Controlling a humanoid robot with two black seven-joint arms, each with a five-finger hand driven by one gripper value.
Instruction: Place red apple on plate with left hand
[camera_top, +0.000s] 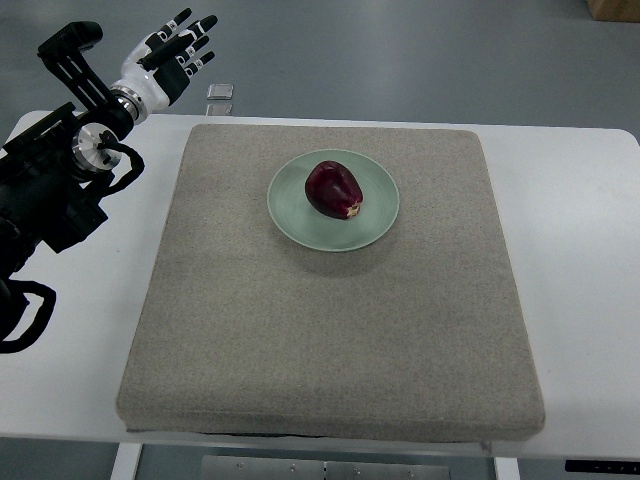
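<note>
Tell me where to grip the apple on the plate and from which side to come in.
Grip the red apple across its rounded middle, coming down from above. It lies tipped on the green plate, stem end toward the lower right, so its broad flanks are free, and the shallow rim hardly blocks fingers. The left robot hand is open, well off the mat.

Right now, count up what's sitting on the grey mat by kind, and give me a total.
Red apple: 1, lying on the plate
Green plate: 1, on the mat
Total: 2
The left hand is open, off past the table's far-left corner, holding nothing.
</note>
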